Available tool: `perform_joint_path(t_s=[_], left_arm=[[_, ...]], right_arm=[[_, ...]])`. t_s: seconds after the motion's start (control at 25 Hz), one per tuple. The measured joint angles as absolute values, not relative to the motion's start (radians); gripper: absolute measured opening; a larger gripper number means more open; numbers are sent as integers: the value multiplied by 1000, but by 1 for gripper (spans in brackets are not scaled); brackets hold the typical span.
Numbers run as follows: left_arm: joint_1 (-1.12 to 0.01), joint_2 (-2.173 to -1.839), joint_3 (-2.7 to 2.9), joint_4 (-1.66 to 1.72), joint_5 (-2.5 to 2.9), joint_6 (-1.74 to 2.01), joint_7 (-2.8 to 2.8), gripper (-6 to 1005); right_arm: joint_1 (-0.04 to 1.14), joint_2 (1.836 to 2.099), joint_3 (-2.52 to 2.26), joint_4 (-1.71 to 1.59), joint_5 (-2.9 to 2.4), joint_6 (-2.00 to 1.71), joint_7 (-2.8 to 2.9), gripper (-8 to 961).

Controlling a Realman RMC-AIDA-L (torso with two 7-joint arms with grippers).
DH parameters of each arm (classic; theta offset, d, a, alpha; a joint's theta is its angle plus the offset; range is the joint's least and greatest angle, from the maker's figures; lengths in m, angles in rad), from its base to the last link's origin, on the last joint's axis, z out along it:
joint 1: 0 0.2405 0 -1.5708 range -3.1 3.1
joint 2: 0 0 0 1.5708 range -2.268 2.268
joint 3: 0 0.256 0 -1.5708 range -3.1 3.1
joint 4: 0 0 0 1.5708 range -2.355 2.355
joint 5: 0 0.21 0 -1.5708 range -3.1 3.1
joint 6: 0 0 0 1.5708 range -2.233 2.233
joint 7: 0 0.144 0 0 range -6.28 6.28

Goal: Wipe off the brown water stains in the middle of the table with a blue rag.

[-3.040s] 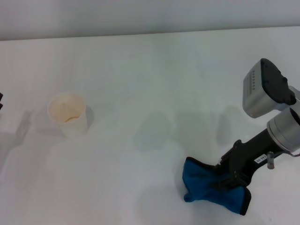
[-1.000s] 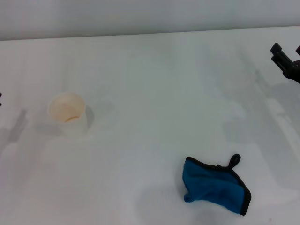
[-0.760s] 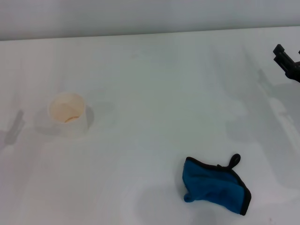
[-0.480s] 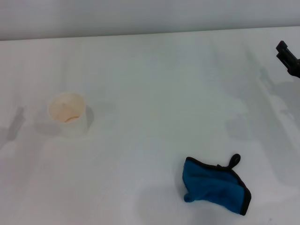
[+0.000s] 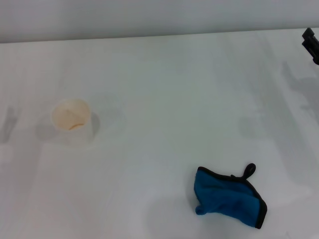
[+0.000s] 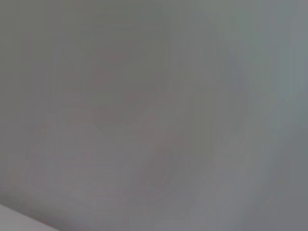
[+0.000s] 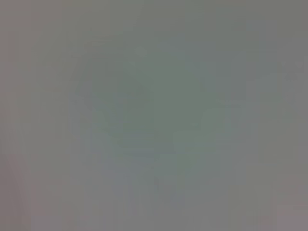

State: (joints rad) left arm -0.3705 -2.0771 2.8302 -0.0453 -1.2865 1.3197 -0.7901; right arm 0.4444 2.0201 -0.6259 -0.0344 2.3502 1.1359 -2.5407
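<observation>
White and smooth, the table point(image 5: 164, 84) fills the head view, and the blue rag point(image 5: 229, 198) lies crumpled on its near right part, black loop pointing up and right, touched by nothing. No brown stain can be made out on the surface. Well to the left stands a white cup point(image 5: 73, 121) with brownish residue inside. Far from the rag, the right gripper point(image 5: 312, 44) shows only as a dark tip cut off at the upper right edge; its jaw state cannot be told. Both wrist views show only featureless grey.
</observation>
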Motion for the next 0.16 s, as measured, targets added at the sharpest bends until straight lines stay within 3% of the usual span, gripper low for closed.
perform_joint_path(t_s=[0.16], left_arm=[[-385, -2077, 2830, -45, -1327, 1318, -790, 865]], right_arm=[[466, 2019, -604, -56, 2350, 1084, -2541, 868]])
